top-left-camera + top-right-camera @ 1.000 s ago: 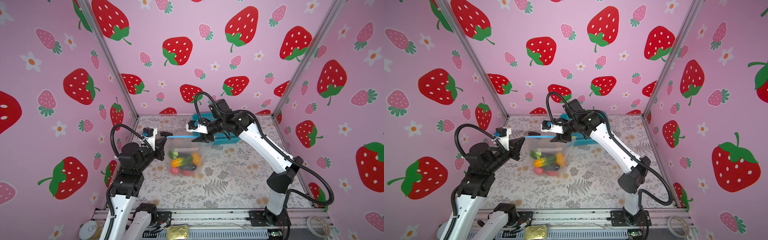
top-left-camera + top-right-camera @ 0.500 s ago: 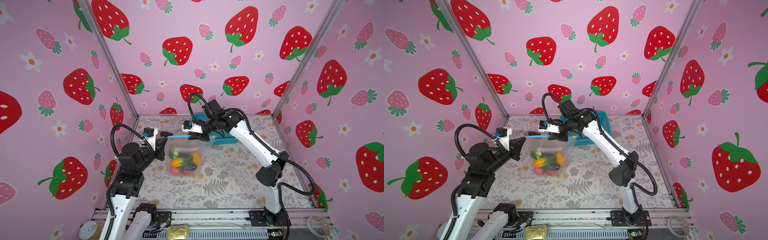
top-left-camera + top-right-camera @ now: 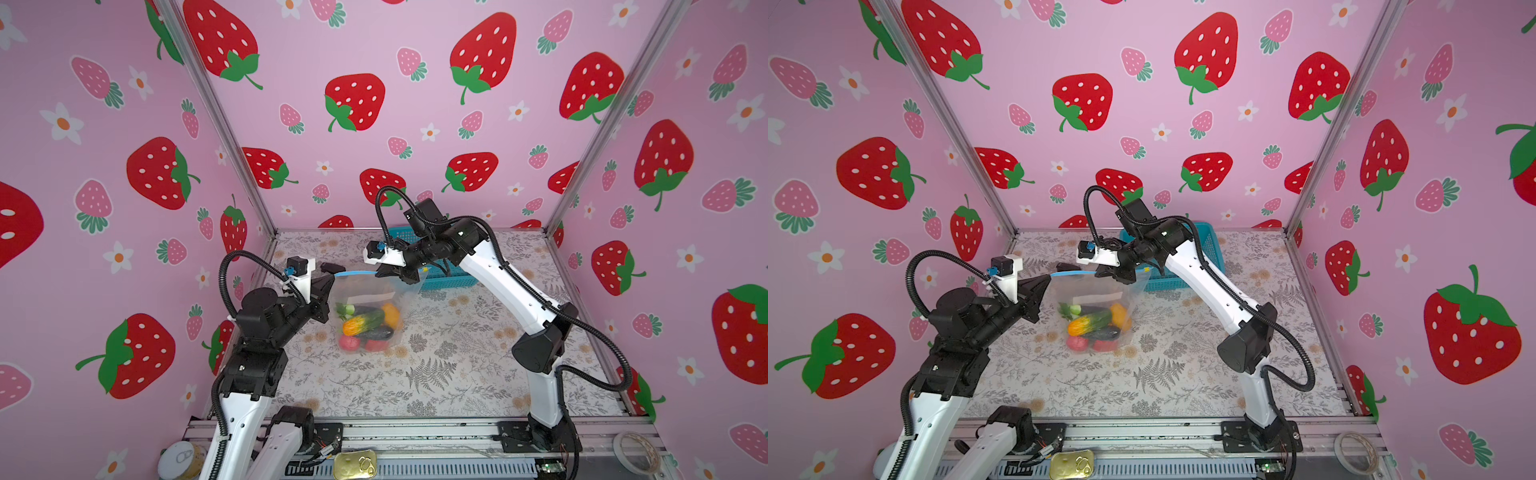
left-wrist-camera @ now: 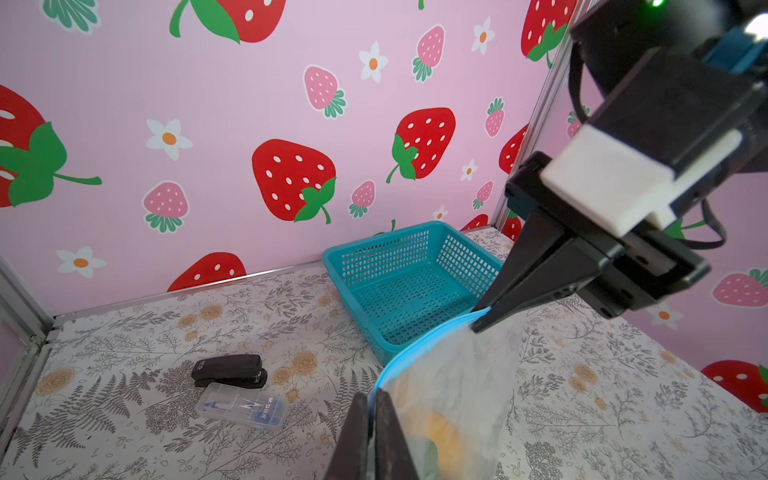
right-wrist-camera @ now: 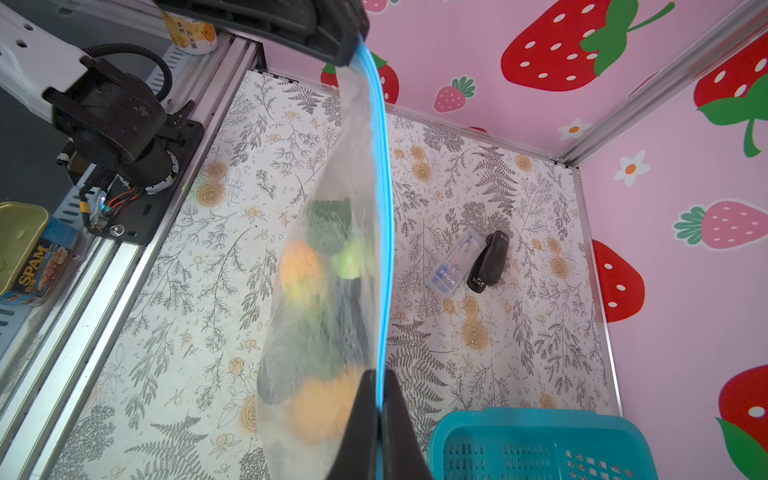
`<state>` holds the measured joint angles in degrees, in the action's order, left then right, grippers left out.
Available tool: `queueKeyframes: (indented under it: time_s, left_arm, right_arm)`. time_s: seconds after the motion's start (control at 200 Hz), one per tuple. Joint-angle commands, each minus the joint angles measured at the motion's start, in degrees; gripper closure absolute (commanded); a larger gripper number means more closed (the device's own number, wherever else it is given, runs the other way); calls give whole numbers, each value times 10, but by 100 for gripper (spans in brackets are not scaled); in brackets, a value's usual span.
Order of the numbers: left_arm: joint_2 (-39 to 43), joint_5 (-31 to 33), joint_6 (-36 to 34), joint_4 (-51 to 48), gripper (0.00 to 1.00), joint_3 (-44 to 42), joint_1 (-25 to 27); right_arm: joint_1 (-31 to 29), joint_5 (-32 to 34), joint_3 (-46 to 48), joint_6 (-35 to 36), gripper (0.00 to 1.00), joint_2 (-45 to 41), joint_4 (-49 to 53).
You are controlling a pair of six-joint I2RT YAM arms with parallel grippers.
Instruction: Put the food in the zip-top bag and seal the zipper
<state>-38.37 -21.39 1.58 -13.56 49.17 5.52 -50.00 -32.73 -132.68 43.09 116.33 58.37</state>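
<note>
- The zip-top bag (image 3: 374,289) (image 3: 1094,291) was held up over the table (image 3: 415,374), a little left of the middle, with its blue edge uppermost.
- The zipper (image 3: 355,273) (image 3: 1073,273) was stretched from left to right between the two grippers. It was seen as a single blue line in both top views, and a slider tab could not be made out.
- The left gripper (image 3: 334,277) (image 3: 1050,276) was clenched on the left end of the zipper. In the left wrist view the strip (image 4: 415,345) was pinched between its fingers (image 4: 353,436) with hardly a gap.
- The right gripper (image 3: 380,272) (image 3: 1098,273) was clamped tight near the middle of the zipper. In the right wrist view the strip (image 5: 384,208) was seen passing between its closed fingers (image 5: 361,415).
- The food (image 3: 365,326) (image 3: 1092,326) was gathered inside the bag at its bottom. A green-orange cucumber (image 3: 363,323) lay across the top of the pile, with an orange (image 3: 390,313) to its right. A dark eggplant (image 3: 376,333) and two red lumps (image 3: 349,343) were nearest.
- Whether the bag's bottom rested on the table could not be told.
- A teal basket (image 3: 449,282) (image 4: 386,257) stood at the far side of the table, just right of the right gripper.
- A black stapler (image 4: 228,370) (image 5: 488,262) and a clear box (image 4: 243,409) (image 5: 455,264) lay side by side on the table, touching or nearly so, on the far side of the bag.
</note>
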Motion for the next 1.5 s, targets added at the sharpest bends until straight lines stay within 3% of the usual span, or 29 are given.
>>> queueKeyframes:
  time_s: [0.0, 0.02, 0.045, 0.095, 0.26, 0.47, 0.695, 0.975, 1.2, 1.495]
  left_arm:
    - [10, 27, 8, 24, 42, -5, 4]
    - [9, 36, 16, 21, 24, -3, 4]
    - [9, 46, 27, 19, 12, 0, 4]
    - [11, 55, 36, 12, 0, 4, 4]
    - [26, 55, 71, -15, 1, 10, 4]
    - [57, 70, 138, -50, 1, 3, 4]
    - [99, 89, 202, -74, 1, -18, 4]
    - [101, 62, 317, -92, 1, -72, 4]
    - [127, 70, 333, -117, 1, -102, 4]
    - [141, 85, 324, -137, 1, -115, 4]
  right_arm:
    - [-3, 3, -10, -22, 100, -11, 4]
    - [-4, 4, -8, -26, 100, -12, 2]
    - [-3, 5, -4, -35, 100, -13, -2]
    - [-3, 15, 9, -50, 100, -17, -12]
    - [-5, 39, 20, -111, 100, -23, -29]
    - [-26, 75, 34, -250, 100, -50, -75]
    - [-60, 128, 143, -410, 100, -120, -180]
    - [-70, 155, 242, -623, 100, -171, -335]
    - [-82, 193, 305, -692, 100, -219, -421]
    - [-83, 174, 427, -825, 100, -272, -582]
